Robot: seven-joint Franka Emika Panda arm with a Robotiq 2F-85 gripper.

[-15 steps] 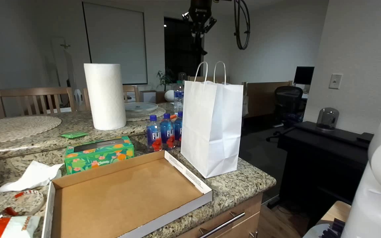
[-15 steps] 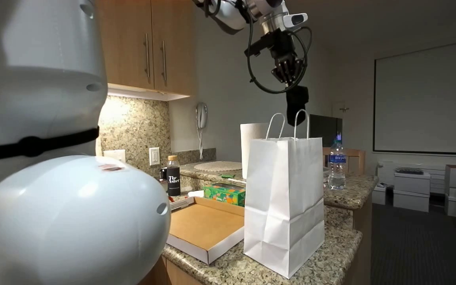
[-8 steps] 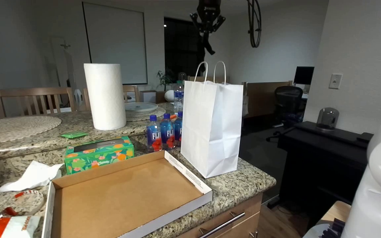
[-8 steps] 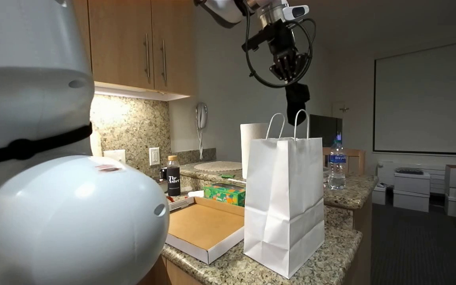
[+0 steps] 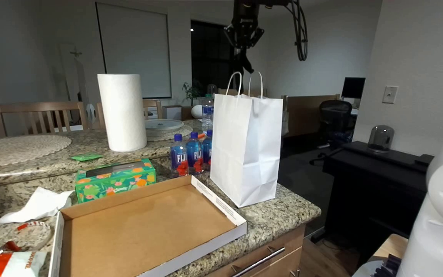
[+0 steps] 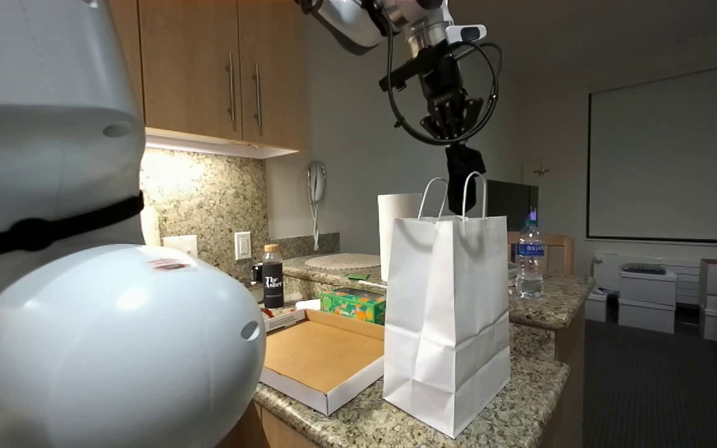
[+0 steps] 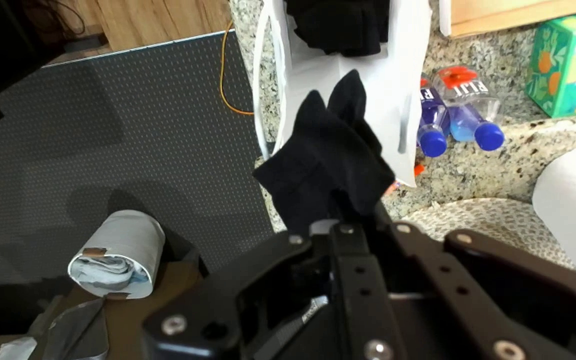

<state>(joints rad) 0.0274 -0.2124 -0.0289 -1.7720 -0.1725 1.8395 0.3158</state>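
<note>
Gripper [image 6: 455, 140]: fingers drawn together, pinching a black cloth [image 7: 325, 160] by its upper end. From where I stand, cloth hangs in folds, high near the free corner of the worktop [image 5: 294, 211]; in both exterior views its lower part shows behind the handles [image 7: 258, 75] of a white paper bag [image 5: 244, 154]; contact cannot be told. Estimate: light, limp, not slippery, hard to damage; a bunched fold near the top is the sound hold, the rest would sag. Bag upright by that corner, dark folded fabric [image 7: 343, 25] seemingly inside. Next to it, along the front edge, a cardboard tray [image 5: 152, 227]. Toward the back edge: water bottles [image 5: 179, 156], tissue box [image 5: 115, 184]. Beyond, on the raised ledge [image 5: 87, 138]: paper towel roll [image 5: 123, 111].
</note>
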